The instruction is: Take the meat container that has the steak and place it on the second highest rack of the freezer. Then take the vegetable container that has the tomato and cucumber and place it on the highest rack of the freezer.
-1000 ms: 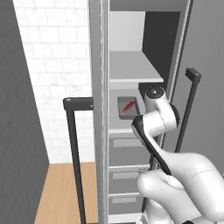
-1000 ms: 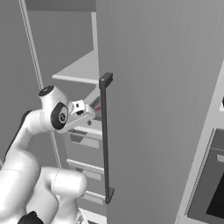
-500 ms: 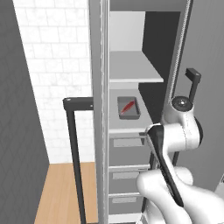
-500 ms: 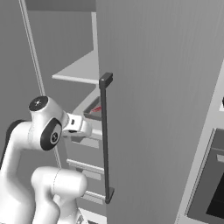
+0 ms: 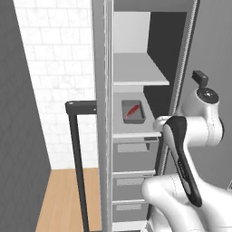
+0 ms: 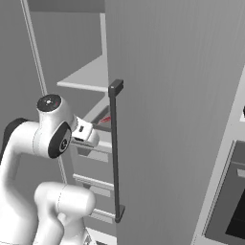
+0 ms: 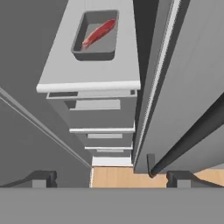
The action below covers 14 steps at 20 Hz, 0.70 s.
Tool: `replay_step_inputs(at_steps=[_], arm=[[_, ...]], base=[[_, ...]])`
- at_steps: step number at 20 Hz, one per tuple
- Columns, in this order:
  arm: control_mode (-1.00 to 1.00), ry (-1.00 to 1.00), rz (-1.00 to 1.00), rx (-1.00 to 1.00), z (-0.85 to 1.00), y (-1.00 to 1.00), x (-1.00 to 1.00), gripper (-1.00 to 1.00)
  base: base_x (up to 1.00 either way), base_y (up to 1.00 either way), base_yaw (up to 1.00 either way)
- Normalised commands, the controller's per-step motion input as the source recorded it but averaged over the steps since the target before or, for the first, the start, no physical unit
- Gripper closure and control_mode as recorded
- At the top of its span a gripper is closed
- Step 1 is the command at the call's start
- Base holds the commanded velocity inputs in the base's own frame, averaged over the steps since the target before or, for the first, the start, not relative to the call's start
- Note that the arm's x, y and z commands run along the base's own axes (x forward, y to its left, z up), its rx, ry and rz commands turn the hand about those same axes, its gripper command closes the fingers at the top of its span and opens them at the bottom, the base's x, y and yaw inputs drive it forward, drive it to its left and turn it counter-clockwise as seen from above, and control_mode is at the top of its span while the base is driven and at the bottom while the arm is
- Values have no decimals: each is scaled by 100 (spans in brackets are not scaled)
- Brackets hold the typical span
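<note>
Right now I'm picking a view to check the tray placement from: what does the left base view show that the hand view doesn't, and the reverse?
Left base view alone: the higher shelf above the tray, the white tiled wall, and the robot's arm at the freezer's right.

Hand view alone: the open gripper, its tips wide apart and holding nothing, plus the stack of grey drawers seen straight down to the wood floor.

Both: the meat container with the steak lying inside, resting on a shelf just above the drawers.
</note>
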Motion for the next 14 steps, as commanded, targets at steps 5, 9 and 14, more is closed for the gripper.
replay_step_inputs(at_steps=[5,9,14], arm=[[-100,-1,-10,-7,1,4,-24,-100],[-100,7,-2,-5,6,-4,-71,-100],[-100,14,0,-5,15,-1,-35,-100]], base=[[0,0,0],[0,0,0],[0,0,0]])
